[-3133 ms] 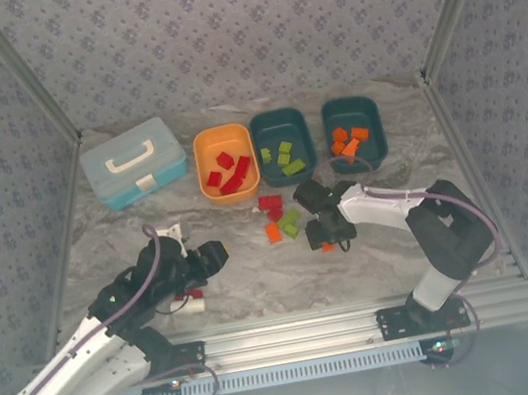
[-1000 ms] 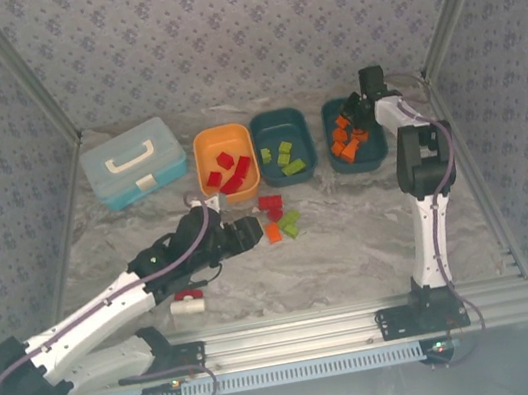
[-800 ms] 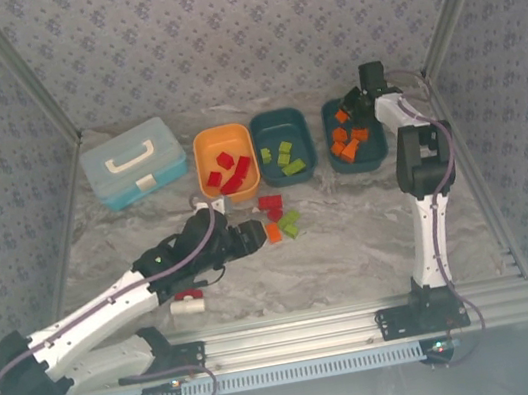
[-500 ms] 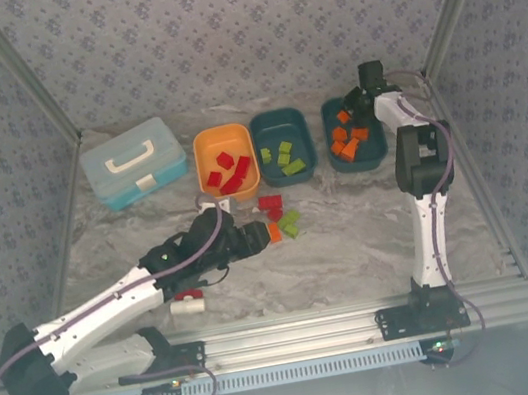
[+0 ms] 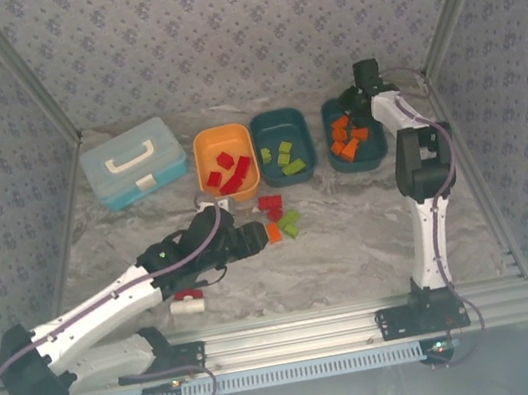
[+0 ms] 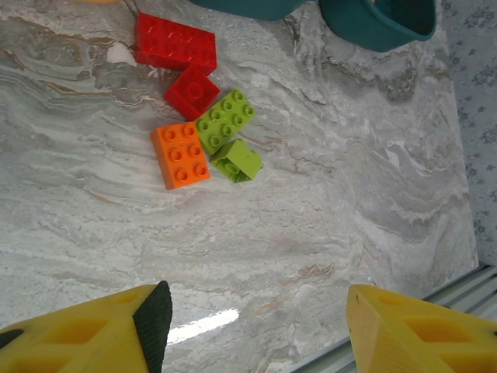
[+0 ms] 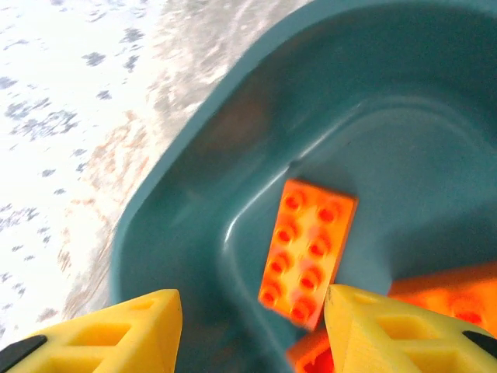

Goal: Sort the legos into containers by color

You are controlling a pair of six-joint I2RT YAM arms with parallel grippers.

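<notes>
Loose legos lie mid-table: two red (image 6: 176,43), one orange (image 6: 180,154), two lime green (image 6: 226,119); in the top view they are a cluster (image 5: 278,217). My left gripper (image 5: 253,239) (image 6: 256,326) hangs open just short of them, holding nothing. The orange tub (image 5: 225,163) holds red bricks. Green bricks lie in the middle teal tub (image 5: 283,146). My right gripper (image 5: 355,107) (image 7: 252,334) is open over the back left corner of the right teal tub (image 5: 355,134) (image 7: 194,155), above an orange brick (image 7: 309,250) lying inside.
A light blue case (image 5: 132,162) stands at the back left. A red-handled tool with a white cylinder (image 5: 188,301) lies under my left arm. An aluminium rail (image 5: 297,334) runs along the near edge, and patterned walls close in the sides.
My right arm swung from the loose pile to the right teal tub. My left arm reached from beside the tool toward the loose bricks and crept a little closer.
</notes>
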